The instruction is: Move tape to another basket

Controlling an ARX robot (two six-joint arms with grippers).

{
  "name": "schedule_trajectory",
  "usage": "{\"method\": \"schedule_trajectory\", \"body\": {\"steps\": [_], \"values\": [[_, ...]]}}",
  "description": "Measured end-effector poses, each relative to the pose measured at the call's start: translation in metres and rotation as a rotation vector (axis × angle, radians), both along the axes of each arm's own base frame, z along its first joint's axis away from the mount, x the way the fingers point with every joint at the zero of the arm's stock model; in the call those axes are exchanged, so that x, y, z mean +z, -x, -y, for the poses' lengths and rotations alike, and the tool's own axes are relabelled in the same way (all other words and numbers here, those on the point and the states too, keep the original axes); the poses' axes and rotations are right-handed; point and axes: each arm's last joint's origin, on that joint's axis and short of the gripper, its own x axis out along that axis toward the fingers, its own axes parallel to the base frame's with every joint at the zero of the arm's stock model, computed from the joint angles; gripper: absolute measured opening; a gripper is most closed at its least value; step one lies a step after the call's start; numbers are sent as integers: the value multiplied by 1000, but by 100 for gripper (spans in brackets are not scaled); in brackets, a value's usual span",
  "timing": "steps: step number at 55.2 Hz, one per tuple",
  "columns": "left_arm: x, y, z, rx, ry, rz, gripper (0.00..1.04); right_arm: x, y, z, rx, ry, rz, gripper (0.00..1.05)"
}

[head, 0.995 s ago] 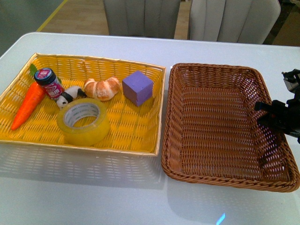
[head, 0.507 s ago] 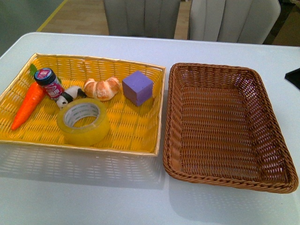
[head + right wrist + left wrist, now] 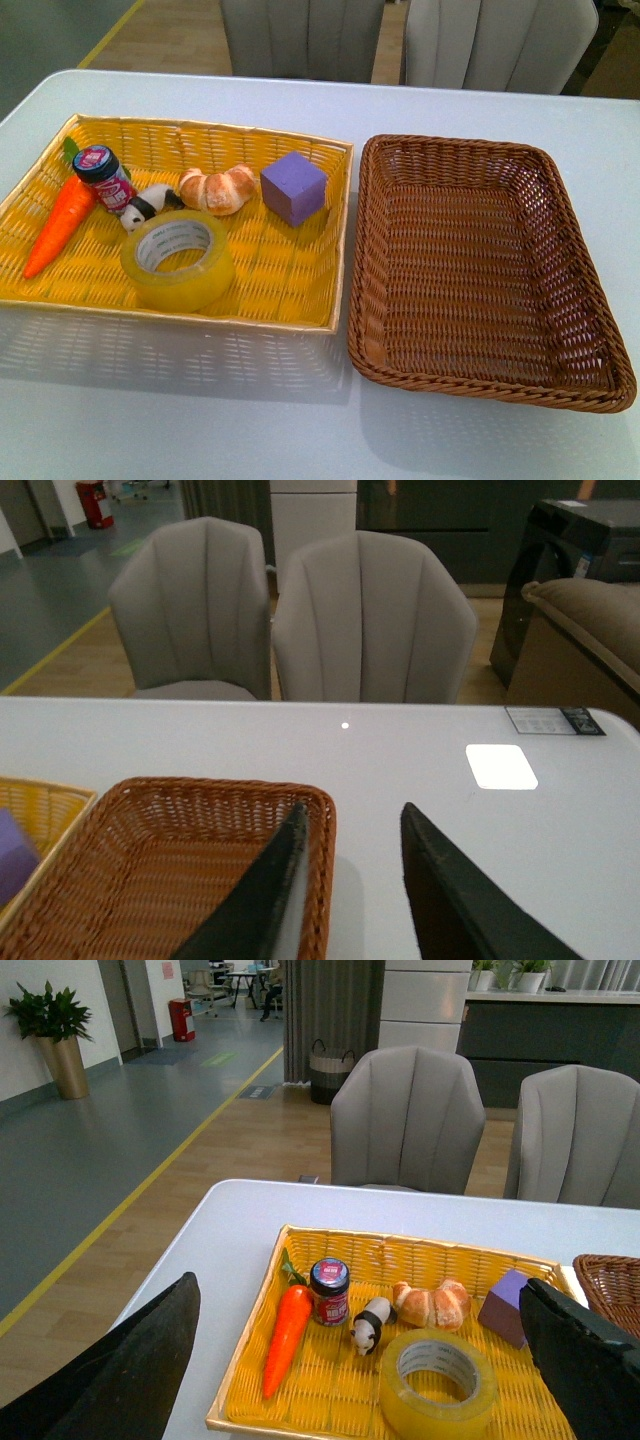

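At the left of the white bench [image 3: 300,420], a yellow tray [image 3: 290,290] holds a carrot [image 3: 60,225], a small jar [image 3: 105,175], a toy panda [image 3: 148,205], a croissant [image 3: 218,188] and a purple cube [image 3: 293,187]. The tape [image 3: 190,285] lies flat in that tray near its front rim, just in front of the panda. The left tool [image 3: 357,1285], seen only from its wrist, is spread wide. The brown basket [image 3: 470,260] sits just right of the tray. The right tool [image 3: 352,810] shows a narrow gap, gripping nothing.

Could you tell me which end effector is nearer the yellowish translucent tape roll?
Left: the left end effector faces the tape roll in the yellow woven tray; the right end effector is by the brown wicker basket's rim.
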Motion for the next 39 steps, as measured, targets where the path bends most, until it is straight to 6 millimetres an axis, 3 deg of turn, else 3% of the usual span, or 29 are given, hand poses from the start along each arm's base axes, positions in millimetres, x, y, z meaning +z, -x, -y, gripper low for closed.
{"method": "schedule_trajectory", "body": {"steps": [5, 15, 39], "values": [[0, 0, 0, 0, 0, 0, 96, 3, 13, -3, 1, 2, 0, 2], [0, 0, 0, 0, 0, 0, 96, 14, 32, -15, 3, 7, 3, 2], [0, 0, 0, 0, 0, 0, 96, 14, 67, -16, -1, 7, 0, 2]]}}
